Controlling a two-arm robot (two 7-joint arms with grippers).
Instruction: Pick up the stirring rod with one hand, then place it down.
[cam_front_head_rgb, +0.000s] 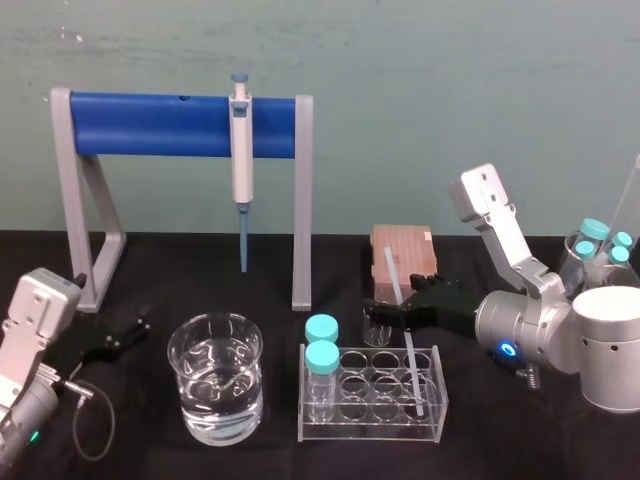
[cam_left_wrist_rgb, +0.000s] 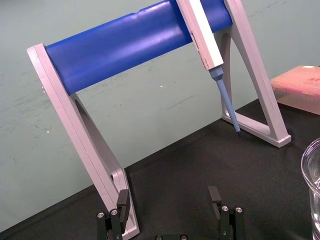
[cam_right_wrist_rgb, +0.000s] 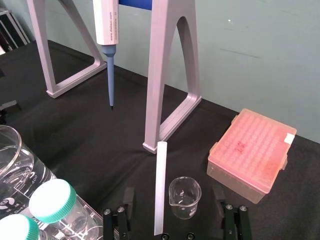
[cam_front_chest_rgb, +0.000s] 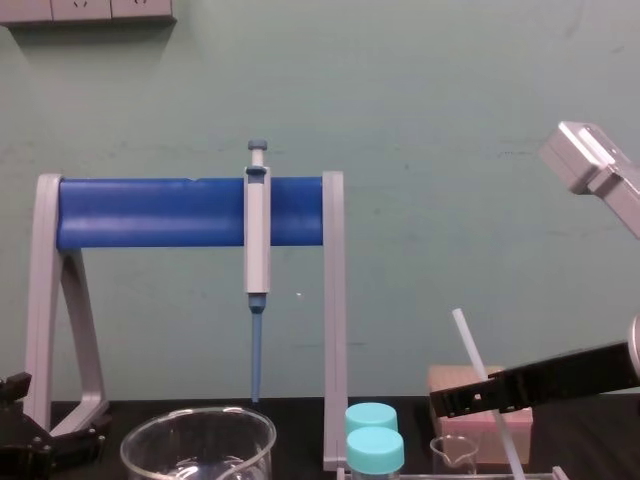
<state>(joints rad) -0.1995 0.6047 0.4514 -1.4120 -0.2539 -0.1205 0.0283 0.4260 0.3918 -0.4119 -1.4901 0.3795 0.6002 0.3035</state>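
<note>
— While that right gripper (cam_right_wrist_rgb: 174, 192) hangs over the rack, how wide is it?

— Wide. Its 2 fingers (cam_right_wrist_rgb: 129, 197) stand well apart with the stirring rod (cam_right_wrist_rgb: 159, 190) in the gap, nearer 1 finger than the other. As far as I can see, the rod touches neither. The claw has hold of nothing.

— So where does the rod sit?

— It leans in the clear tube rack (cam_front_head_rgb: 372, 436). Its lower end is down in a well on the rack's right side, and its upper end tilts back toward the pink tip box (cam_front_head_rgb: 403, 250). A small empty beaker (cam_right_wrist_rgb: 184, 197) stands just behind the rack, close under the claw. At the rack's left end are 2 teal-capped tubes (cam_front_head_rgb: 322, 345).

— Which step, would you say?

— The pick, I reckon, right at the end of the reach. The claw is lined up around the rod and the squeeze is not yet made.

— And next?

— Close squarely on the rod, then draw it up along its own lean so the lower end leaves the well without levering on the rack. It looks thin and smooth, so a lopsided pinch could let it twist or slip. That little beaker is near enough to get knocked, too.

— The other arm?

— The left gripper (cam_front_head_rgb: 118, 338) rests low over the black table (cam_front_head_rgb: 150, 270) by the foot of the pipette stand (cam_front_head_rgb: 75, 200), fingers apart and empty. The big beaker of water (cam_front_head_rgb: 250, 395) and the hanging pipette (cam_front_head_rgb: 241, 140) are well apart from the work.
</note>
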